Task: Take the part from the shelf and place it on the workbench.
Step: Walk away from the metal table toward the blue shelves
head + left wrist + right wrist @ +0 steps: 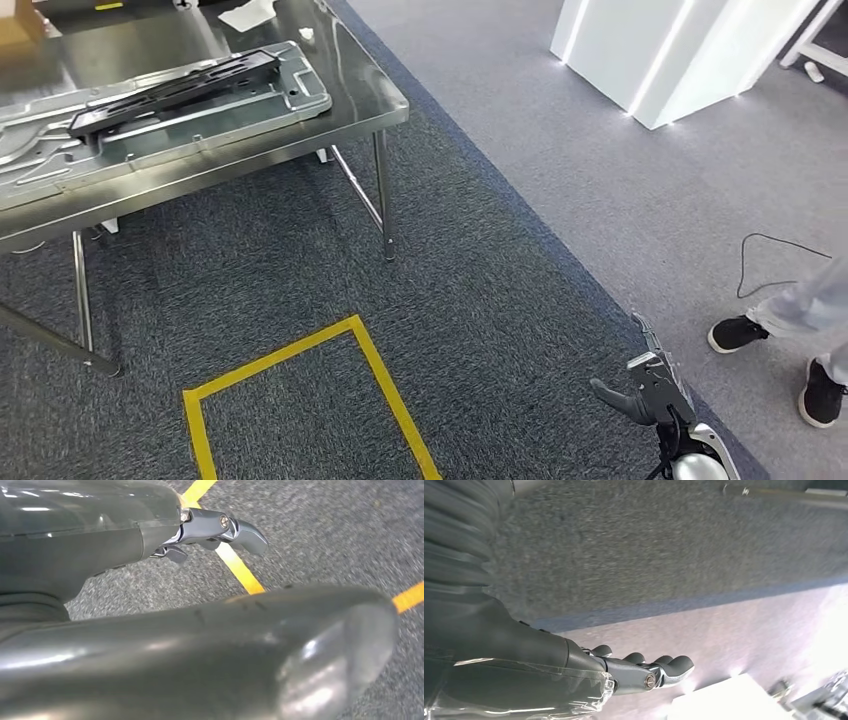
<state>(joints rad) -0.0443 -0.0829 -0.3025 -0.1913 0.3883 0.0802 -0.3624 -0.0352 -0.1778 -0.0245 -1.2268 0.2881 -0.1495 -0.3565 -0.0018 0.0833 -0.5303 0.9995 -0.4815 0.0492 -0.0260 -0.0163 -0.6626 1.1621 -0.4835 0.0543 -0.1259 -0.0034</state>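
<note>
Black part (180,90) lies on grey tray (300,100) at workbench (370,105) right end. Right hand (645,390) empty, fingers apart. Left hand (210,530) empty, fingers spread above carpet.

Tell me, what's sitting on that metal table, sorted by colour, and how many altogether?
Silver-grey: 1, the large stamped metal panel
Black: 1, the long part lying on that panel
White: 2, a sheet and a small bit
Brown: 1, a cardboard box
Total: 5 on the table
</note>
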